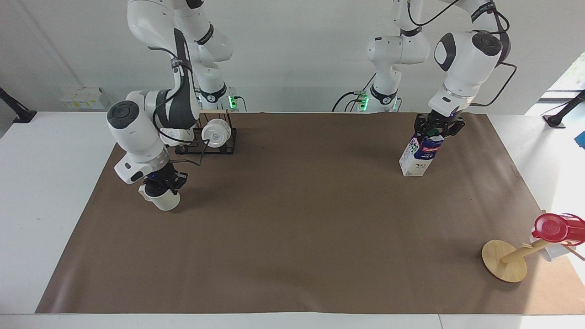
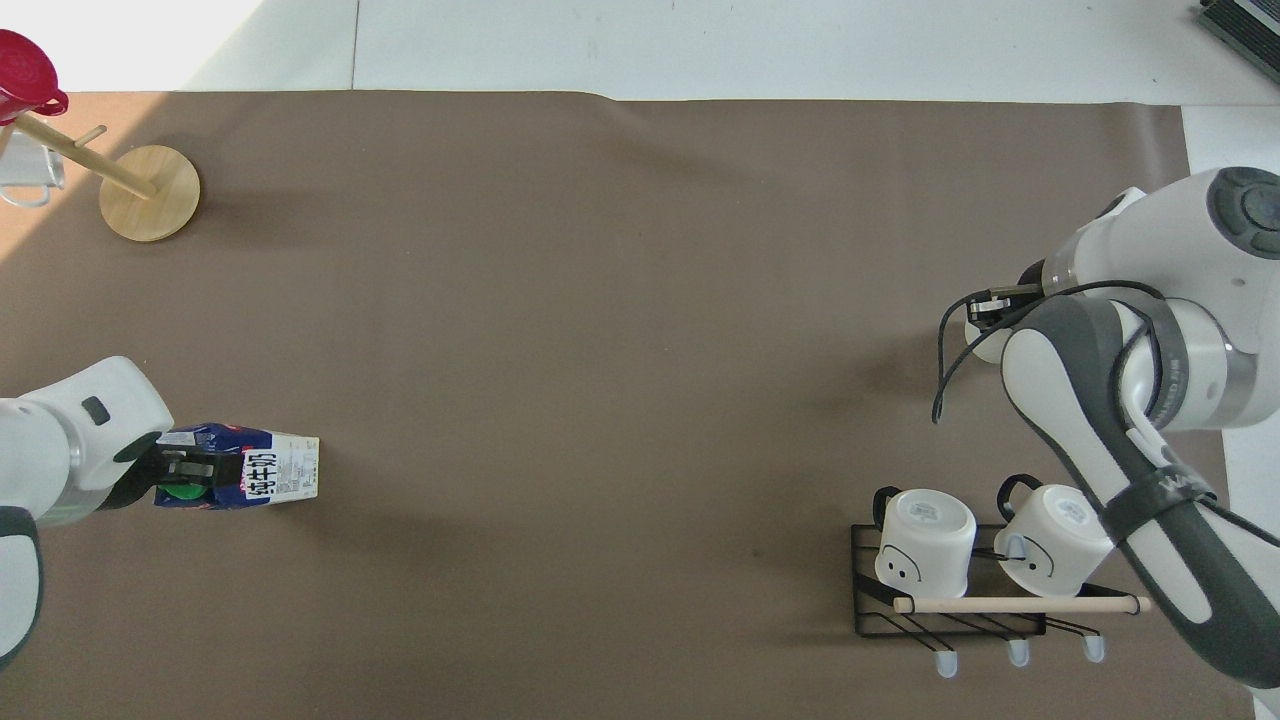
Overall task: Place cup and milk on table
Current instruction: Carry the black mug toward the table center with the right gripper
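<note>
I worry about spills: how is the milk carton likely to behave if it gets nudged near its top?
The milk stands tall on a narrow base, so a push up high would probably tip it rather than slide it. The left hand is at its green-capped top, which likely steadies it. Its cardboard walls may dent under a hard squeeze.

I count one tall blue and white milk carton (image 1: 419, 155), one off-white ribbed cup (image 1: 164, 199), two white mugs (image 2: 925, 541) with drawn faces on one black wire rack (image 2: 866, 620), one red cup (image 1: 555, 227), one round wooden stand (image 1: 503, 260).
</note>
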Controlling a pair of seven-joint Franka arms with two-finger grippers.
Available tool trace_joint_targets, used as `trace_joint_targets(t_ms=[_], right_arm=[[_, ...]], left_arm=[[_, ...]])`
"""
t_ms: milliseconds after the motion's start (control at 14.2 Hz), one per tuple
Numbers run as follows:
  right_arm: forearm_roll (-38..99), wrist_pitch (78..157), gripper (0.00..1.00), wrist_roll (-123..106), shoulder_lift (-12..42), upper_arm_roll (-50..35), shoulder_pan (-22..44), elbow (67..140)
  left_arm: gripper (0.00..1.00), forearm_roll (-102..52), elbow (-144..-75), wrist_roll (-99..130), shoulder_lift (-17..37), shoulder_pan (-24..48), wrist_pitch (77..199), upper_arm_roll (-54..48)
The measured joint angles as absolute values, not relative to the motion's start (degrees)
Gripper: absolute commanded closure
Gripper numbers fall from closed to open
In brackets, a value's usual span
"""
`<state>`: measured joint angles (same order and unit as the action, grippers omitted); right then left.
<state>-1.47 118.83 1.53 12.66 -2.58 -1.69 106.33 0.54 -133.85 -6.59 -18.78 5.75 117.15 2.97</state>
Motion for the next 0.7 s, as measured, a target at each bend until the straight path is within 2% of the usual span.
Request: trace_joint_targets(t_ms=[141, 351, 703], right_arm=[[-1.5, 117.7, 1.0, 5.3, 12.6, -2.7, 0.8, 104.4], [-1.5, 117.6, 1.0, 11.0, 12.7, -2.8, 4.9, 103.6], [-1.4, 117.2, 1.0, 20.4, 12.8, -3.0, 13.4, 103.5]], left_arm=[[0.38, 0.5, -133.8, -6.6, -18.8, 5.7, 117.2, 3.0], [0.5, 0.5, -133.8, -6.6, -18.8, 5.7, 117.2, 3.0], [0.53, 0.5, -133.8, -6.6, -18.9, 5.6, 117.2, 3.0]])
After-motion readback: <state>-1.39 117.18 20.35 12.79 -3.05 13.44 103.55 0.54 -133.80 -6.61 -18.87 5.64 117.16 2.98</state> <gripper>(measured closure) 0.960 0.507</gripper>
